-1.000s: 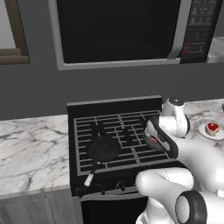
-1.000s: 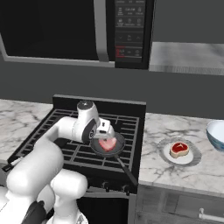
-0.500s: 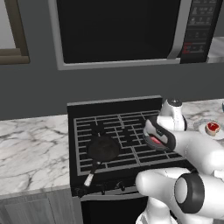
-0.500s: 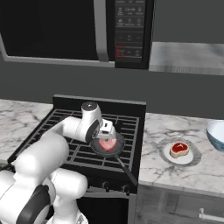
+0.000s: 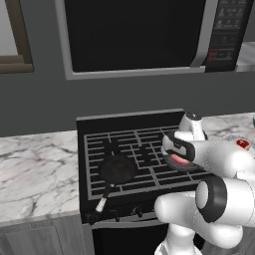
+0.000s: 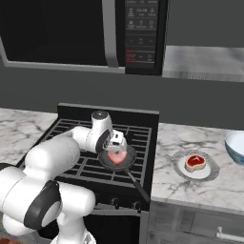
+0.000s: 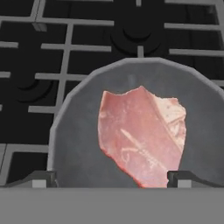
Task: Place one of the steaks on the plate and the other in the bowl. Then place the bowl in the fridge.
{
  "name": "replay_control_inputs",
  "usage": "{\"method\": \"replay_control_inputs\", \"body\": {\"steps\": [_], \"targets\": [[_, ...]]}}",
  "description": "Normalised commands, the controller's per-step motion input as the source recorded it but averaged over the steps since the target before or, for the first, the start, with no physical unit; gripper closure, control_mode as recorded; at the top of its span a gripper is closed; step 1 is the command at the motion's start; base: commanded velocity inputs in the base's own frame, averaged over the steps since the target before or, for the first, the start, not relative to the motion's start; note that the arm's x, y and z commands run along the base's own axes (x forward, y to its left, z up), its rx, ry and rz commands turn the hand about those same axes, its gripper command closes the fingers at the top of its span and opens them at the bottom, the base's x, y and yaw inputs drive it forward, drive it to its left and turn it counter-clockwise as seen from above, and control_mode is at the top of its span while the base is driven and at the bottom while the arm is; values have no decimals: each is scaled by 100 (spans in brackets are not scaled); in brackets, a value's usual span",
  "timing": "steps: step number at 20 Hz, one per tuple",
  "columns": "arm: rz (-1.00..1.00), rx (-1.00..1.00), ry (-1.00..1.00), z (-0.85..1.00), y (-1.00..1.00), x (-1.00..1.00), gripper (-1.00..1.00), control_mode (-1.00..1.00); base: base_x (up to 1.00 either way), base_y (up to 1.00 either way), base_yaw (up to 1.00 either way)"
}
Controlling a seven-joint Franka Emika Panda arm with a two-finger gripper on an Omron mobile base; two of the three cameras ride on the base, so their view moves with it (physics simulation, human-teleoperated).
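One steak (image 6: 195, 162) already lay on the plate (image 6: 208, 172); fingers (image 7: 40, 178), spread wide, hovered above the pink steak (image 7: 142, 133) in the pan (image 7: 74, 127). Next: descend, close, lift toward the bowl (image 6: 235, 146).

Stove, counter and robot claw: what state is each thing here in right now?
Gripper: open, above the pink steak.
Pink steak: lying flat in the right pan.
Red steak: on the plate.
Bowl: upright on the counter.
Left pan: empty.

The arm (image 6: 57, 157) is glossy white, built of rounded, bulbous segments joined by dark grey ring joints, with a grey-capped wrist. Two small dark finger tips (image 7: 41, 178) end the gripper (image 7: 112, 179).
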Motion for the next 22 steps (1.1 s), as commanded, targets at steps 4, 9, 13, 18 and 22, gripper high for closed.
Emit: {"method": "replay_control_inputs", "body": {"steps": [4,9,13,18,22], "targets": [[0,0,1,-6,0,12,-100,-100,0,0,0],[0,0,0,-15,-1,10,-100,-100,0,0,0],[0,0,0,-27,0,7,-100,-100,0,0,0],[0,0,0,-25,0,17,-100,-100,0,0,0],[0,0,0,-31,-14,16,-100,-100,0,0,0]]}}
